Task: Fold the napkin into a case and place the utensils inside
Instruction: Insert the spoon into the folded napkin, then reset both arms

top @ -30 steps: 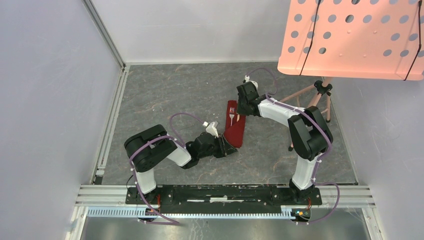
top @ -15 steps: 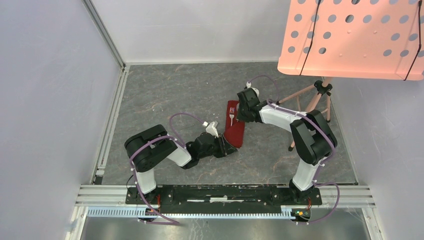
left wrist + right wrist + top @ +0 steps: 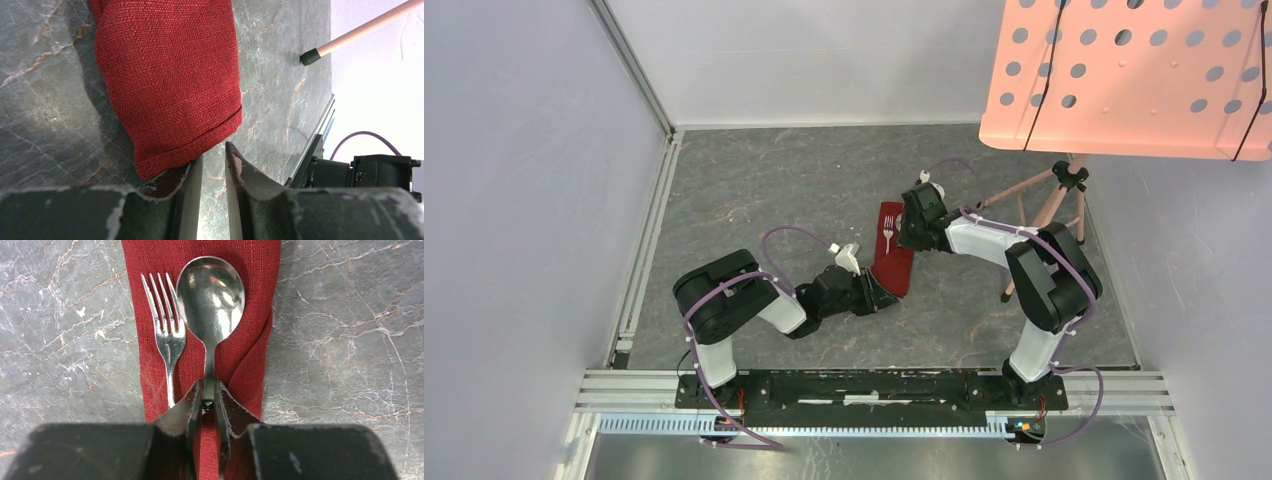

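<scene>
Grey marbled table (image 3: 754, 190), enclosed by pale walls. The left gripper (image 3: 212, 151) is held low at the near end of the dark red woven cloth napkin (image 3: 170, 75), which is folded into a narrow flat case. Its jaws are parted by a slit with nothing between them, and the cloth corner touches one finger. A small shiny silver metal fork (image 3: 167, 340) and spoon (image 3: 211, 295) are laid side by side on the cloth's far end. The right gripper (image 3: 208, 386) is set closely astride the spoon handle; whether it is clamped cannot be told.
</scene>
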Tool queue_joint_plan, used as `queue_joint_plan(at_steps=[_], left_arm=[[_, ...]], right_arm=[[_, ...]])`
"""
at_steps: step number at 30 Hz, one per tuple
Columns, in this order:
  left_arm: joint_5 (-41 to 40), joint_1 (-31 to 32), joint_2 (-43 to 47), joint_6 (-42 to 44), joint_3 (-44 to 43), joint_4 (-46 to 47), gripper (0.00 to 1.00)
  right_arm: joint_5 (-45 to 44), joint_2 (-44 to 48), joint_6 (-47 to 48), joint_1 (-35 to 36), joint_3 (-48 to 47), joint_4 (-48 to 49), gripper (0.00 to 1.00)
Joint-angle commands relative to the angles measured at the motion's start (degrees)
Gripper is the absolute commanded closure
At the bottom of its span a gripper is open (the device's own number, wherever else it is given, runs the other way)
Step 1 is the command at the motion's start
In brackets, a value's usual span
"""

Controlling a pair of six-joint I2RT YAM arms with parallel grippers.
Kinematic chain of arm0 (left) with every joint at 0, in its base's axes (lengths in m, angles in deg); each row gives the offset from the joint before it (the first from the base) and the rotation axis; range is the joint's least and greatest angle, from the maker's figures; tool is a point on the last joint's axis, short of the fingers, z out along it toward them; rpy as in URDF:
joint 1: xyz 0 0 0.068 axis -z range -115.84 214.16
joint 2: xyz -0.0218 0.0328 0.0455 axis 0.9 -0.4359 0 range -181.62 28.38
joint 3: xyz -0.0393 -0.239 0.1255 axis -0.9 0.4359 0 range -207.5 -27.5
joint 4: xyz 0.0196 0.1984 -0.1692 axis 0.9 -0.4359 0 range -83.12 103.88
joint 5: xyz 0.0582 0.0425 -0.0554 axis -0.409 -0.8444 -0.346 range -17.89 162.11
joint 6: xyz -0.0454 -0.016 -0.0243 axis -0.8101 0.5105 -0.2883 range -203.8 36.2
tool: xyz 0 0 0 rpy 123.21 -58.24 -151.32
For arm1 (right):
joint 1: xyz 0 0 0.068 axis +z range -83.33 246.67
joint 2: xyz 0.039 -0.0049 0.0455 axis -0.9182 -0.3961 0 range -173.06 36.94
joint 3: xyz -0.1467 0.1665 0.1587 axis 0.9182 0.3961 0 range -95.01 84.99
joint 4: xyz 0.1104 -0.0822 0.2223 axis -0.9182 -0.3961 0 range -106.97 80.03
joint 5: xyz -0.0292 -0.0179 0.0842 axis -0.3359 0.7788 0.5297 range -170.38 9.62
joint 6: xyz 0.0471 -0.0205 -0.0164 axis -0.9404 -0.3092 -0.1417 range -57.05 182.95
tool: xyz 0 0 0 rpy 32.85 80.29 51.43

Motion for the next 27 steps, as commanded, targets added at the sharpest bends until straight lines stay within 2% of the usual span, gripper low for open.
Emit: queue_joint_plan(at_steps=[1,4,13,17,20,24,27], left_arm=[[-3.2,0.1,-0.9,0.5,1.5,-1.8,0.69],[-3.2,0.1,-0.8,0.6,1.6,-1.8,0.69],[-2.9,0.1,-0.4,1.1,1.5,-2.1,0.67],[-2.3,0.1,1.3,1.7,1.8,-3.1,0.60],[-2.3,0.1,4.3,1.6,3.6,-3.0,0.51],[-0.8,0.2,11.3,0.8,7.7,-3.5,0.45],[0.4,0.2,21.2,0.3,12.1,-6.5,0.41]], right_arm=[[0.0,2.4,1.0,0.6,0.8,1.3,0.80],[-0.6,2.5,1.9,0.5,0.2,1.1,0.72],[-3.1,4.7,4.3,0.4,-1.5,0.4,0.65],[-7.0,6.7,8.6,0.5,-5.8,-1.7,0.59],[-7.0,9.0,16.1,0.5,-9.3,-3.1,0.57],[-5.5,16.5,26.0,0.7,-7.6,-4.7,0.52],[0.9,29.3,31.2,1.0,1.4,-3.2,0.48]])
